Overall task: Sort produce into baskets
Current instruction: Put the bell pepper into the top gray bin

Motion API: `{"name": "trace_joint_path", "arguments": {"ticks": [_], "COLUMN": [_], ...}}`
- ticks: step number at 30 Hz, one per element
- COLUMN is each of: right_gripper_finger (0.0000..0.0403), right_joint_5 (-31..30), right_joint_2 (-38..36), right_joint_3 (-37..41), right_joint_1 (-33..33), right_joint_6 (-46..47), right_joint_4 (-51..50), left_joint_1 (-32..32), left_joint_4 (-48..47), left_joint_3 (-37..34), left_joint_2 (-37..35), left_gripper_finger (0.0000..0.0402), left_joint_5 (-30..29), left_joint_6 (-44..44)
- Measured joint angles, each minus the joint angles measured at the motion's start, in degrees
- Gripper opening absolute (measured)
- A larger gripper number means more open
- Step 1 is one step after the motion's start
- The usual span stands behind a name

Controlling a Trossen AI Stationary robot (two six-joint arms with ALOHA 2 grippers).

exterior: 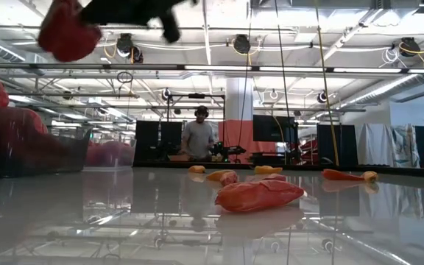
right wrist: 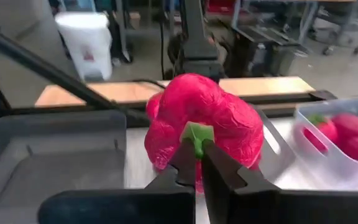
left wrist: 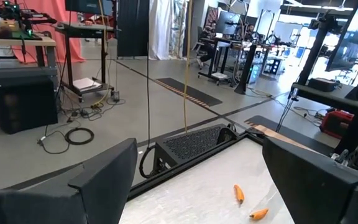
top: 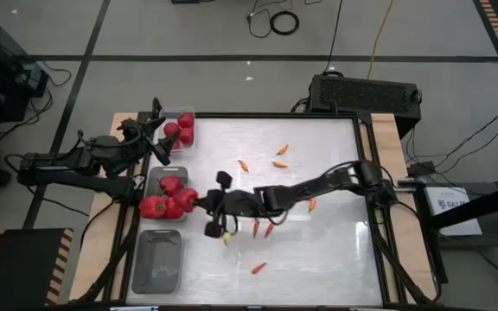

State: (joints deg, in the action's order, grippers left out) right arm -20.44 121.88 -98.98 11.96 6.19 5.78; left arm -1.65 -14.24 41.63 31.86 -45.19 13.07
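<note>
Right tool (right wrist: 197, 163): pinching the green stem of a red pepper (right wrist: 204, 127), fingers nearly together; the high view is placing it (top: 199, 203) at the desk's left side, beside the middle tray.
Pepper, by view: the right wrist view is showing the stem grip plainly; the high view is showing only red at the arm's tip; the low view is showing the pepper (exterior: 68, 31) hanging high at the upper left, off the desk.
Left tool (top: 164, 130): sitting at the far-left of the desk by the far tray; its wrist view is showing two dark fingers (left wrist: 101, 177) spread wide with nothing between them.
Far tray (top: 185, 113): clear, holding small red tomatoes (top: 180, 130).
Middle tray (top: 154, 177): grey, piled with red peppers (top: 164, 200).
Near tray (top: 158, 259): grey; the right wrist view is showing its floor bare (right wrist: 55, 155).
Chilis: lying scattered over the desk, some far (top: 279, 155), some mid-desk (top: 262, 228), one near (top: 258, 268); the left wrist view is catching only two (left wrist: 238, 193); the low view is showing one large up close (exterior: 260, 195).
Desk (top: 335, 259): white and glossy, mirroring the ceiling lights in the low view.
Room: a black box (top: 363, 93) is sitting at the desk's far edge; cables are trailing over the grey floor; a person (exterior: 197, 136) is standing far behind the desk among monitors.
</note>
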Motion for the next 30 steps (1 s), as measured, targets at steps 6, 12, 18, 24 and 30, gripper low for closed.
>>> {"name": "trace_joint_path", "arguments": {"ticks": [6,12,18,24,30], "right_gripper_finger": [0.0000,0.0000,0.0000,0.0000,0.0000], "right_joint_5": [7.39,12.32,12.94,13.34,13.36], "right_joint_2": [6.35,10.29,10.56,10.56,11.75], "right_joint_3": [0.00,0.04,0.02,0.02,0.01], "right_joint_1": [-5.49,-9.56,-10.52,-10.90,-11.17], "right_joint_6": [1.48,4.18,3.83,3.65,3.61], "right_joint_4": [11.62,17.24,17.35,18.12,20.04], "left_joint_1": [0.00,0.00,0.00,0.00,0.00], "left_joint_4": [0.00,-0.02,-0.02,-0.02,-0.10], "left_joint_3": [0.00,0.00,0.00,0.00,0.00], "left_joint_2": [0.00,0.00,0.00,0.00,-0.02], "left_gripper_finger": [0.0352,0.0352,0.0352,0.0352,0.0352], "left_joint_5": [0.00,0.00,0.00,0.00,0.00], "left_joint_6": [-0.01,0.01,0.01,0.00,0.01]}}
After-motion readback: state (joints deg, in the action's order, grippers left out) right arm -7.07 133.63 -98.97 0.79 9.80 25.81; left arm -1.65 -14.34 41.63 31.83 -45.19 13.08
